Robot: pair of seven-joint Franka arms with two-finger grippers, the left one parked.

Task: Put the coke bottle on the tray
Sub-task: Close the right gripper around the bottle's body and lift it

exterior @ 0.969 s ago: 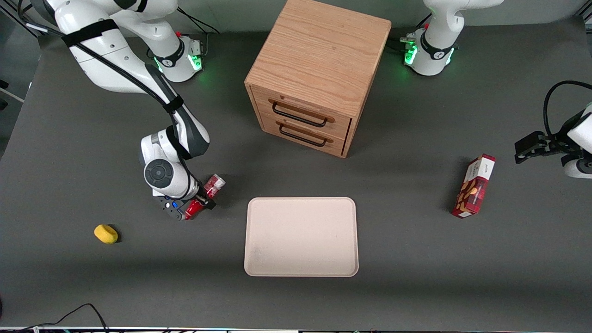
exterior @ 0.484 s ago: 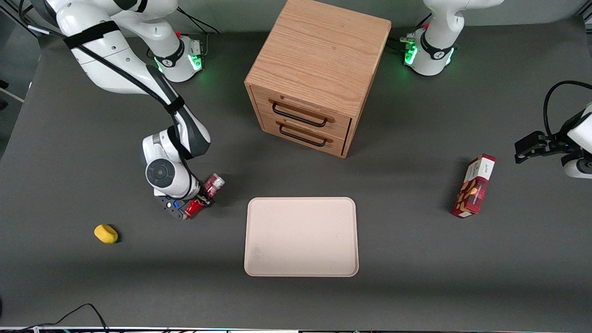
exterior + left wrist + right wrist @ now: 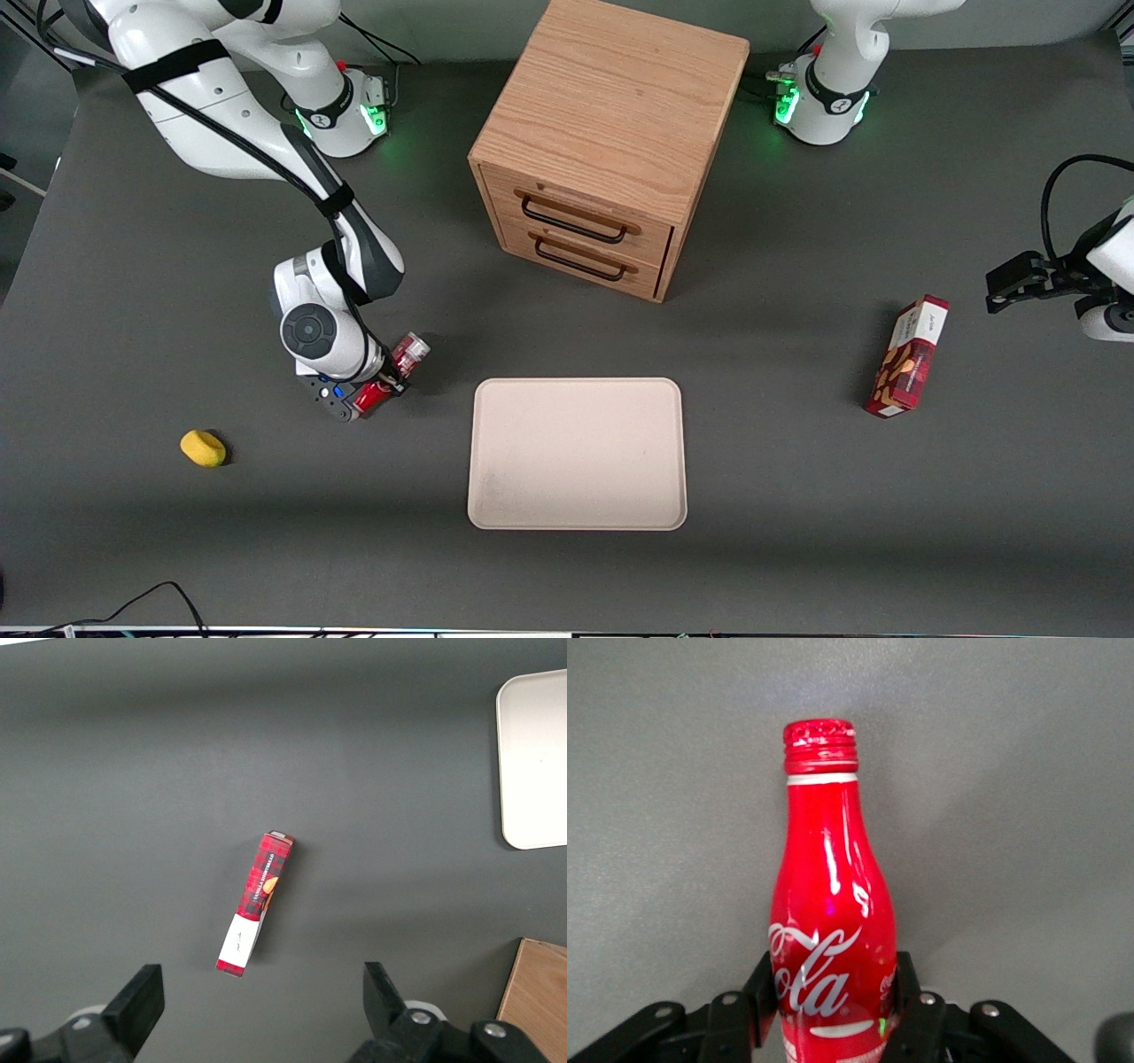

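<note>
The coke bottle (image 3: 409, 351) is a small red bottle with white script. It is held beside the tray, toward the working arm's end of the table. Its silver base points toward the cabinet and its cap toward the front camera. My right gripper (image 3: 386, 379) is shut on the bottle's body. In the right wrist view the fingers (image 3: 914, 1010) press both sides of the bottle (image 3: 831, 921), with the gripper (image 3: 833, 992) round its lower body. The beige tray (image 3: 576, 454) lies flat in front of the cabinet and also shows in the left wrist view (image 3: 536, 762).
A wooden drawer cabinet (image 3: 611, 133) stands farther from the front camera than the tray. A red snack box (image 3: 908, 359) lies toward the parked arm's end and shows in the left wrist view (image 3: 255, 904). A small yellow object (image 3: 203, 447) lies toward the working arm's end.
The right gripper has closed on the bottle. Nothing else has moved.
</note>
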